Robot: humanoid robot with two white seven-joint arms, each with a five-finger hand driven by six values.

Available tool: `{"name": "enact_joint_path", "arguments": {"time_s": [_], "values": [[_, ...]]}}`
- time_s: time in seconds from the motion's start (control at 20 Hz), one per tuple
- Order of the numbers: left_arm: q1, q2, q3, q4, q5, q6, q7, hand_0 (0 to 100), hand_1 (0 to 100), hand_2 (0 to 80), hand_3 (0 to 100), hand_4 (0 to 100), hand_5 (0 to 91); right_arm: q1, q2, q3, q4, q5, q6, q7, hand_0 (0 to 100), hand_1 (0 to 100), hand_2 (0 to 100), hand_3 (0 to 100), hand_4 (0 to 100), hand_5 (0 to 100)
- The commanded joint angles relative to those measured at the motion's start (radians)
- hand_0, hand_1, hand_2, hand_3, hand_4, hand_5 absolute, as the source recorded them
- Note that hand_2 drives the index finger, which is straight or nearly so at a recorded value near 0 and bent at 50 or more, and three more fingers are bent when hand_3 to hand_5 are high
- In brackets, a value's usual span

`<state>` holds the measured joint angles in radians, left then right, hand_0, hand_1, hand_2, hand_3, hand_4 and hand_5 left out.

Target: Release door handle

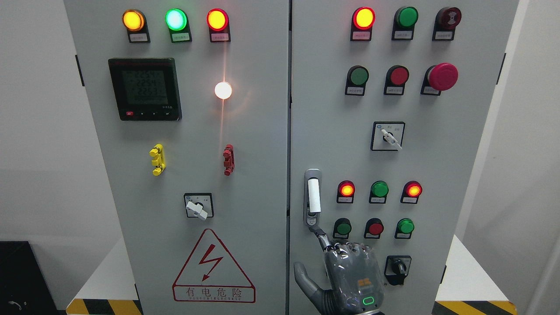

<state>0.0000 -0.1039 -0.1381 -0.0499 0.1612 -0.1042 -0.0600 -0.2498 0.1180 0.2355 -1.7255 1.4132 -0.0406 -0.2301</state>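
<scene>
- low on the right-hand door of the grey cabinet [262,245], a hand [352,280] came up from the bottom edge just right of the middle; it was the right hand.
- its index finger [321,237] was stretched up and left, the tip at the lower end of the door handle [313,197], touching or nearly so; the other fingers were curled at the knuckles and the thumb [306,275] stuck out to the left. nothing was grasped.
- the door handle stood upright near the right door's left edge, just beside the centre seam [289,131] between the two doors.
- right of the hand, close by, sat a black rotary switch [397,267]; above it two rows of round lamps [379,189].
- left of the thumb, across the seam, the left door bore the triangular warning sign [213,267].
- bare white wall [39,153] lay open past both outer edges of the cabinet.
</scene>
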Motion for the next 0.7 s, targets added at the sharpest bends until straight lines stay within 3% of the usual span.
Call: {"name": "enact_joint_path", "arguments": {"time_s": [0.0, 0.2, 0.65], "values": [[0.009, 0.001, 0.0, -0.001, 0.0, 0.0, 0.0, 12, 56, 0.0, 0, 0, 0.0, 0.026, -0.001, -0.001, -0.081, 0.0, -0.001, 0.014, 47, 31, 43, 96, 94, 100], [0.009, 0.0, 0.0, 0.001, 0.001, 0.0, 0.0, 12, 56, 0.0, 0, 0, 0.0, 0.03, 0.0, -0.001, -0.095, 0.0, -0.001, 0.015, 48, 31, 49, 97, 94, 100], [0.009, 0.0, 0.0, -0.001, 0.0, 0.0, 0.0, 12, 56, 0.0, 0, 0, 0.0, 0.09, -0.001, -0.001, -0.16, -0.002, -0.004, 0.02, 40, 30, 69, 100, 97, 100]]}}
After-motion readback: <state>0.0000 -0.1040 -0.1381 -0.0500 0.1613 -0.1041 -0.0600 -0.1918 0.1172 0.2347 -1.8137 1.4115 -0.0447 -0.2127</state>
